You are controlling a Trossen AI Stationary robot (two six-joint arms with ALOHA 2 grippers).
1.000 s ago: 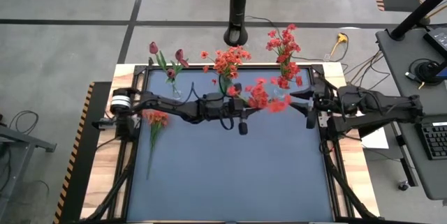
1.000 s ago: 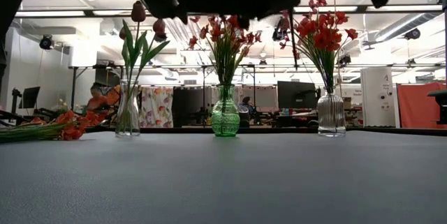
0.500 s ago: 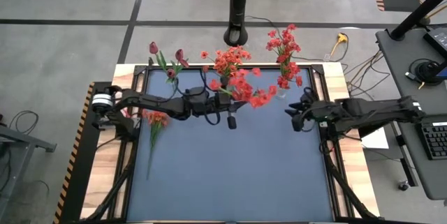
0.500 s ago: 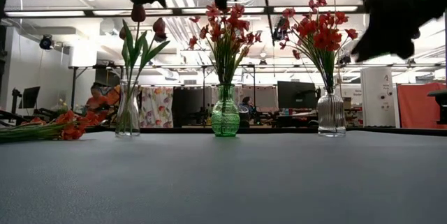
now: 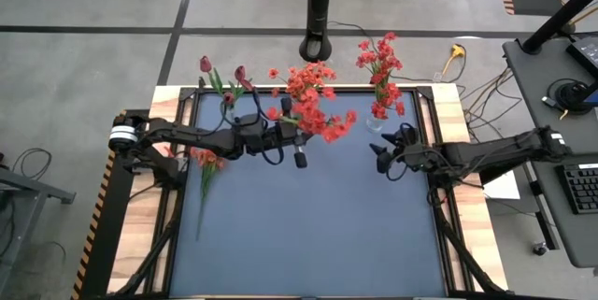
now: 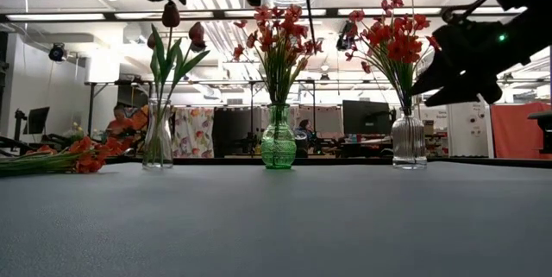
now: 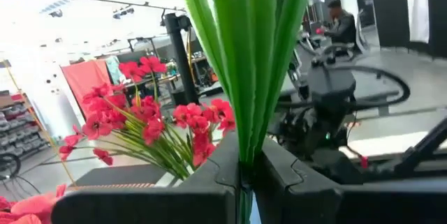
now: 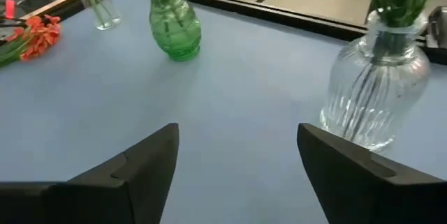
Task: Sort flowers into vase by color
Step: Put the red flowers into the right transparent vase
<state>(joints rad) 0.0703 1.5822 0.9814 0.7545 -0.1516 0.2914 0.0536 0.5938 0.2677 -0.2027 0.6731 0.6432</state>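
Left gripper [image 5: 289,135] pinching red flowers [image 5: 322,122] by the stems, blooms at one o'clock, just beside green vase [image 6: 278,142] at twelve. Right gripper [image 5: 386,157] spread, empty, farther off.
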